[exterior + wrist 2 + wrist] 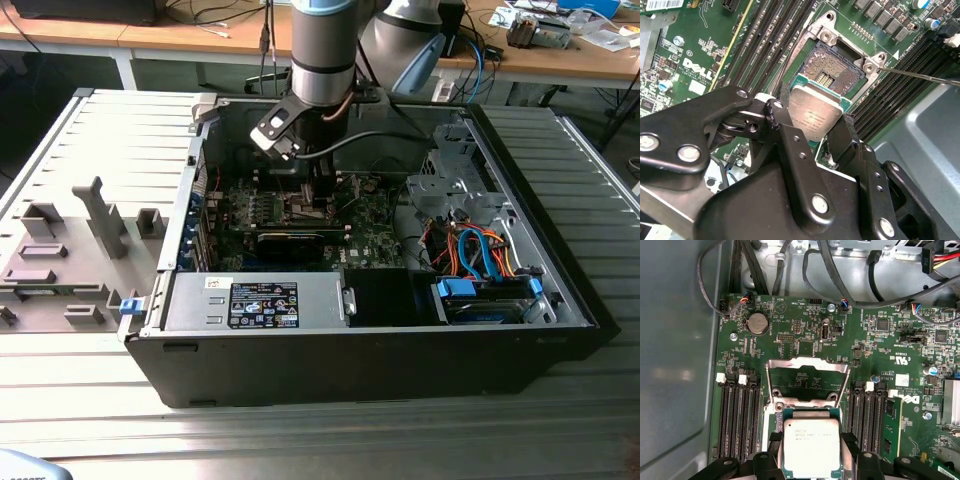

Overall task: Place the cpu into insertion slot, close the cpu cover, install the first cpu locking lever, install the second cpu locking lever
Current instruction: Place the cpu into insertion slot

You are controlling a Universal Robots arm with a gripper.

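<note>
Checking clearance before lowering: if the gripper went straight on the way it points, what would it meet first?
Most likely the insertion slot, lying open just ahead of the cpu that the gripper holds; the cpu cover stands open, out of that line. Depth is unclear.

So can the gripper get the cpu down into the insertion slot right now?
Probably yes: the gripper holds the cpu close above the bare insertion slot, and the cpu cover stands swung back, clear of it.

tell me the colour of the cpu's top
The cpu top is silvery grey, clearest in the first wrist view.
</note>
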